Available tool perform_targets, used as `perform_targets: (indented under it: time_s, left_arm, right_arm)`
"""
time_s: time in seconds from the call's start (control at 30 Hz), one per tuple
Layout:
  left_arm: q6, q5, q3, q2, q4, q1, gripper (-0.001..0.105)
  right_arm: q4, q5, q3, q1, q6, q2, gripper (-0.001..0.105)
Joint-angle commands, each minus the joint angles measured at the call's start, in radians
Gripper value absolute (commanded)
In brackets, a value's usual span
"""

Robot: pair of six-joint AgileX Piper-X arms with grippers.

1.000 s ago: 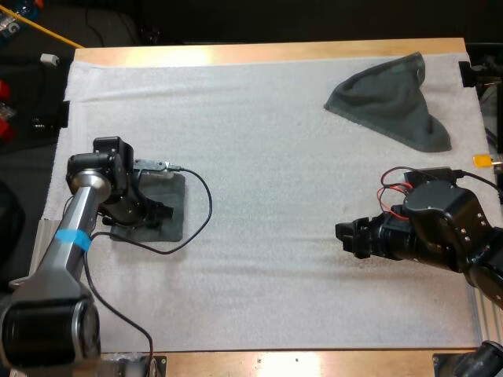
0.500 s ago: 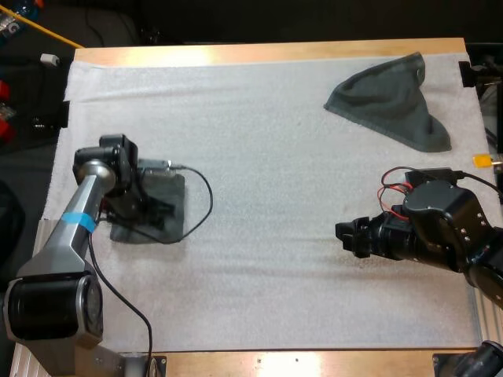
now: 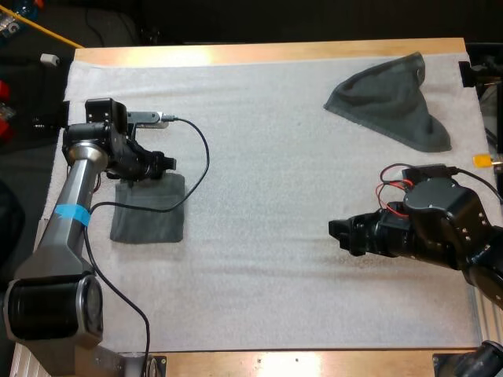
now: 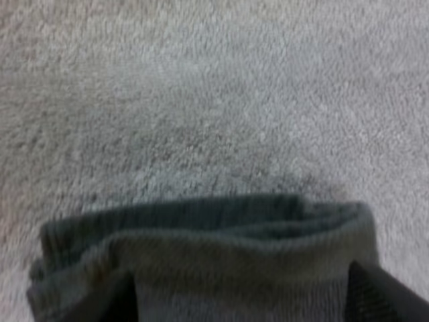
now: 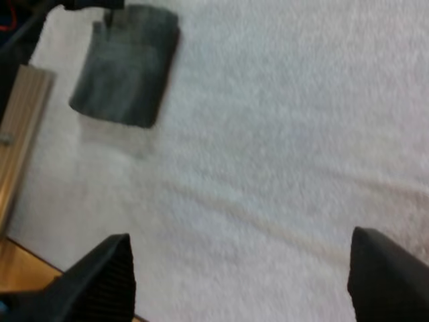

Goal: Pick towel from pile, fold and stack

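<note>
You had the white mat [image 3: 267, 157] spread over the wooden surface [image 3: 267, 52]. Your crumpled towel [image 3: 389, 98] lay near the mat's far right corner, and the folded towel [image 3: 149, 216] lay flat near its left edge. Your left gripper [image 3: 161, 163] hung over the folded towel's far edge, fingers spread apart, clamping nothing. Your right gripper [image 3: 338, 233] sat over bare mat on the right, well apart from both towels, fingers wide and holding nothing.

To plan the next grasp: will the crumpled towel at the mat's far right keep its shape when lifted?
Probably not: the crumpled towel lies in soft folds, so it likely droops. It looks thin, so probably light. On the fuzzy mat it may drag.
</note>
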Motion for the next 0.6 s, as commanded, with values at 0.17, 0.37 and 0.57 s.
perform_targets:
  time_s: [0.17,0.37,0.57]
  left_arm:
    - [-0.015,0.002,-0.004,0.071,-0.020,-0.001,0.061]
    - [-0.022,0.002,-0.004,0.135,-0.024,-0.001,0.061]
    - [-0.039,0.006,-0.004,0.157,-0.002,-0.001,0.061]
  right_arm:
    - [-0.075,-0.059,0.002,-0.001,-0.011,-0.004,0.065]
    - [-0.080,-0.067,0.002,-0.001,-0.008,-0.004,0.065]
    - [-0.080,-0.067,0.002,-0.001,-0.004,-0.002,0.065]
